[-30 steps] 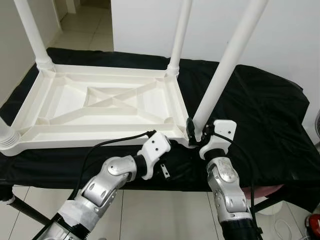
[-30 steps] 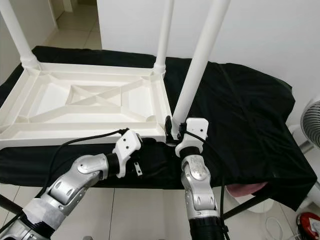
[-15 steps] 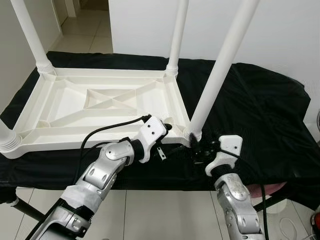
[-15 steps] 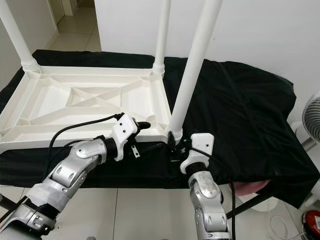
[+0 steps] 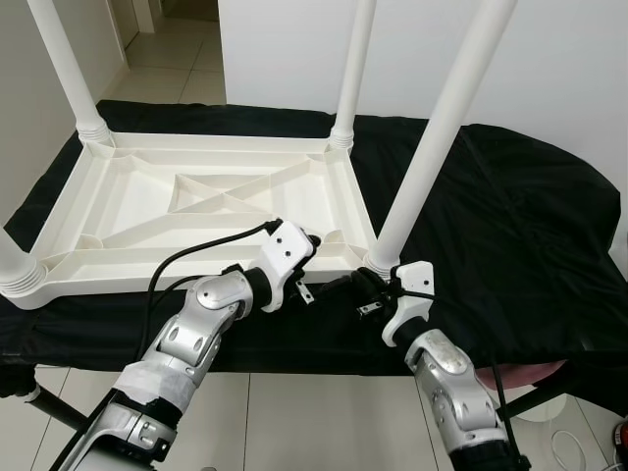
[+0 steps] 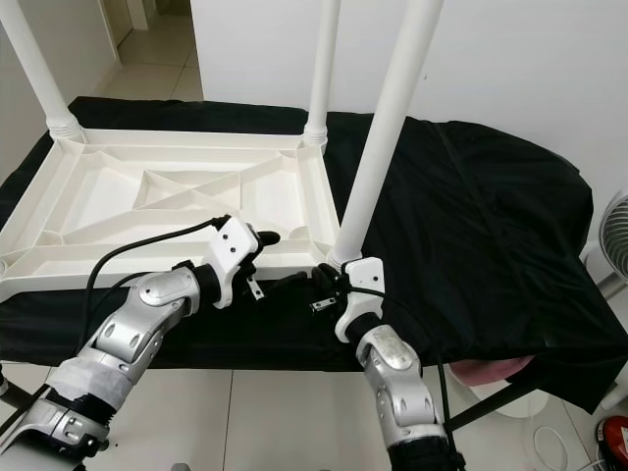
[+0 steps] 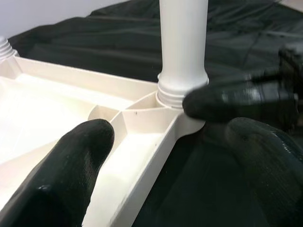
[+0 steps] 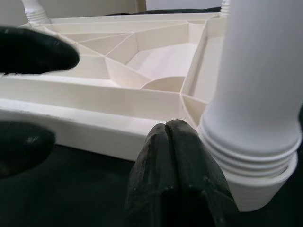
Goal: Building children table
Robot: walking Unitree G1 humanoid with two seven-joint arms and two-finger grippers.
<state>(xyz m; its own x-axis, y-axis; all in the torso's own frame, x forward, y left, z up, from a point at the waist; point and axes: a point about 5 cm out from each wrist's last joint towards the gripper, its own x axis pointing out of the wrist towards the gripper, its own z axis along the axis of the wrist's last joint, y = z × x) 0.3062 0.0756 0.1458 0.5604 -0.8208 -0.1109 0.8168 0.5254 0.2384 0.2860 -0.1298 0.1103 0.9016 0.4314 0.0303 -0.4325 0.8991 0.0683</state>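
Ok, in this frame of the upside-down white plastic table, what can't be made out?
- Tops of the white plastic table legs: cut by the upper edge in both eye views.
- Near-left table corner: cut by the left-eye frame edge.
- Left gripper fingers: blurred, too close to the wrist camera.
- Black cloth: hides the surface under it.

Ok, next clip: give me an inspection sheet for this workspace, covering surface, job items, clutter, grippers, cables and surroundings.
Surface: black cloth draped over a bench, wrinkled on the robot's right.
Job's things: white table top lies upside down; four white legs stand in its corners, the near right leg seated in its threaded socket.
Clutter: nothing seen.
Grippers: left gripper open, one finger over the top's near rim beside that leg; right gripper shut, fingertips against the leg's base.
Cables: black cable loops from the left wrist over the top's rim.
Surroundings: white wall, tiled floor, a fan at the right edge.
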